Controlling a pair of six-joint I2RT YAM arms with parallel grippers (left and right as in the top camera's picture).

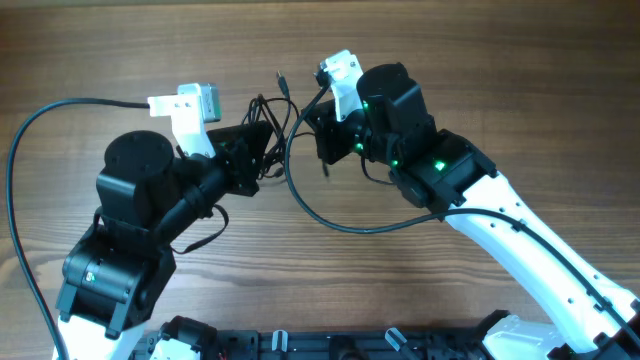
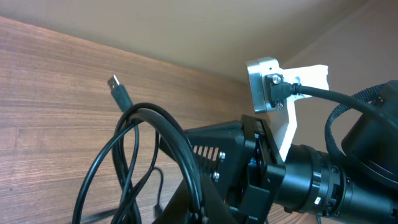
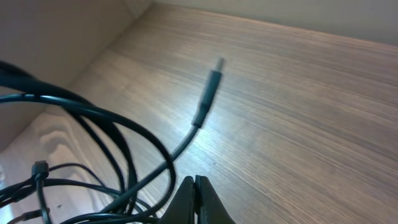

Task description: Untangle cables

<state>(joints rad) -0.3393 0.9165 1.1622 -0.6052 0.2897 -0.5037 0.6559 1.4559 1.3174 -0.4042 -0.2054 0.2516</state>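
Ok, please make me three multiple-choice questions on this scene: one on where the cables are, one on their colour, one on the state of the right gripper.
1. Where are the cables? A) between the left gripper and the right gripper B) at the table's front edge C) on an arm's base
2. What colour are their wires? A) white B) red C) black
3. The right gripper's fingertips are: A) wide apart B) pressed together C) out of view
Answers: 1 A, the overhead shows the bundle between both; 2 C, all views show black wire; 3 B, the right wrist view shows them meeting.
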